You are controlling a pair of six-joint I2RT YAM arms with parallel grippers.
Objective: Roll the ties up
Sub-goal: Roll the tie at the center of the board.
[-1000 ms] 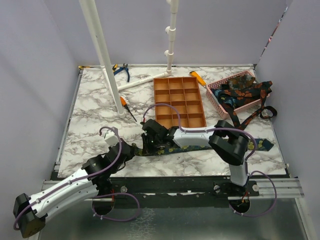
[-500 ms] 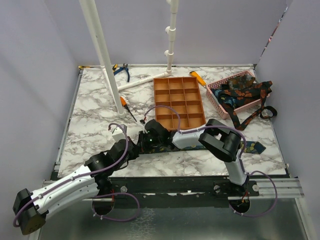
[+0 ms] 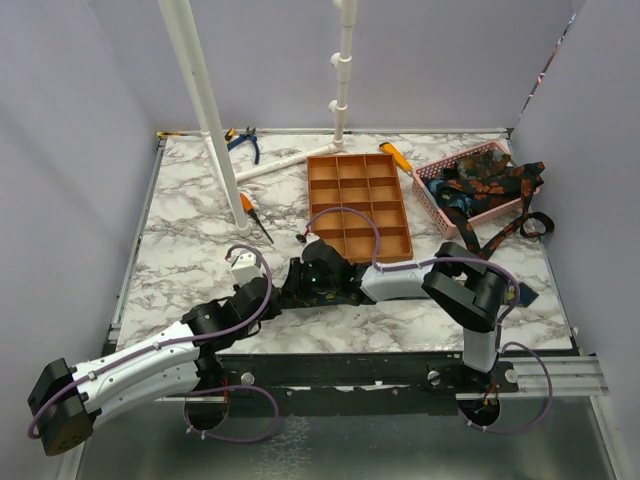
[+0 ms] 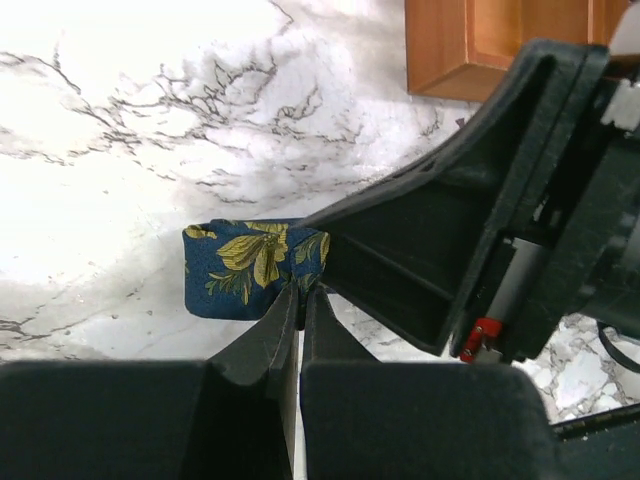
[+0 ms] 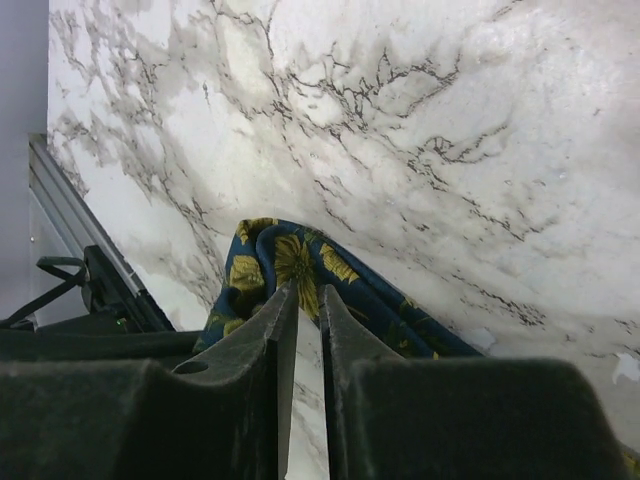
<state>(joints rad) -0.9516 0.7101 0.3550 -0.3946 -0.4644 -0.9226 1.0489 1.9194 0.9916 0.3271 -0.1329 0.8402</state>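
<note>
Down at the near edge, the left gripper [image 4: 300,292] is reaching in low from the left, its jaws pressed together and pinching the lower edge of the navy tie [image 4: 245,268] with the yellow flowers. That end of the tie is standing up as a small curled fold on the marble table [image 3: 190,230]. The right gripper [image 5: 303,292] is coming at the same fold from the opposite side. Its fingers are showing only a slit between them, tips right at the fabric, and there is no telling whether they are gripping it. The rest of the tie is running right under the right arm, its wide end [image 3: 520,293] peeking out near the right edge. Farther back, the orange tray [image 3: 311,205] is sitting mid-table. Beside it, the pink basket [image 3: 432,200] is holding the other ties [image 3: 480,180], some spilling over its rim.
</note>
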